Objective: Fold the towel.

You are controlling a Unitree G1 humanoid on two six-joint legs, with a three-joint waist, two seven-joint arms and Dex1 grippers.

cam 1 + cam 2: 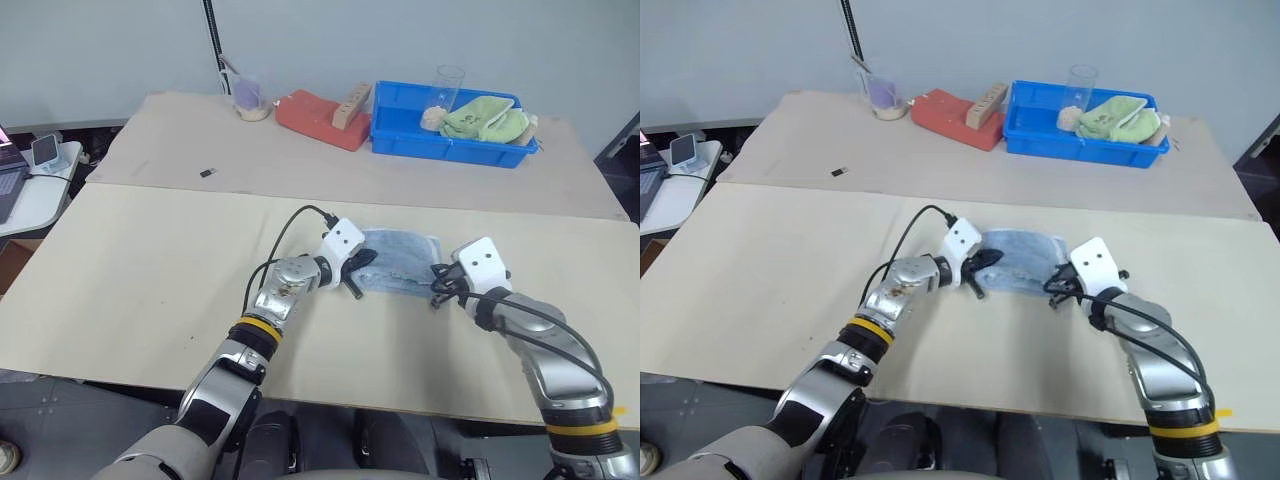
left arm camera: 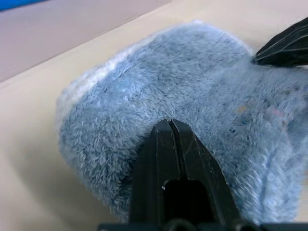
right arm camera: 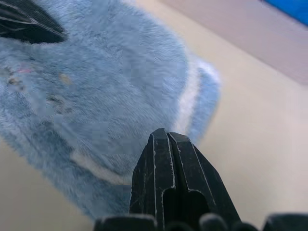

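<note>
Blue bin (image 1: 400, 130) holding green cloth (image 1: 485, 117), clear cup (image 1: 447, 88)

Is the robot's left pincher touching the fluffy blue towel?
Touching. In the left wrist view the left gripper has its shut black fingertips pressed into the towel, with the pile bulging around them and no gap.

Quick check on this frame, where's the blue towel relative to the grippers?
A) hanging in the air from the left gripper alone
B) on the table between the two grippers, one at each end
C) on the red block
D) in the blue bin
B: the towel lies on the table with the left gripper at one end and the right gripper at the other, both shut at its edges.
</note>
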